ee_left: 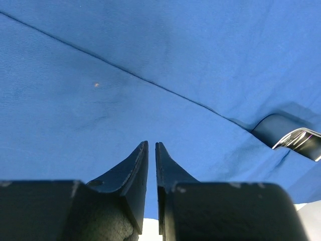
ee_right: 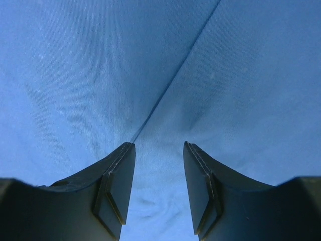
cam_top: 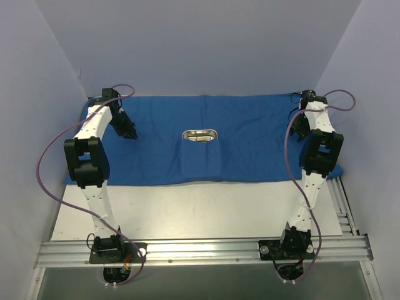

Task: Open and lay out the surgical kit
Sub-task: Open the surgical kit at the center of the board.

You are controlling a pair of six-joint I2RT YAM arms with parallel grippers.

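The royal-blue cloth wrap (cam_top: 250, 140) lies spread flat across the far half of the white table (cam_top: 200, 212), its long axis running left to right. The small shiny rectangular steel tray (cam_top: 200, 135) sits at its middle, long side front to back; its contents are too small to make out. The left gripper (ee_left: 151, 145) hangs over the cloth's left part, fingers nearly together, a narrow slit between them, gripping nothing. The right gripper (ee_right: 159, 145) stands apart over a crease, empty.

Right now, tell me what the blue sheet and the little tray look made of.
Blue sheet: woven cloth, matte; soft wrinkles and a pressed crease line show. Small tray: looks like polished steel; bright mirror-like glints along its rim, though plated metal can't be ruled out.
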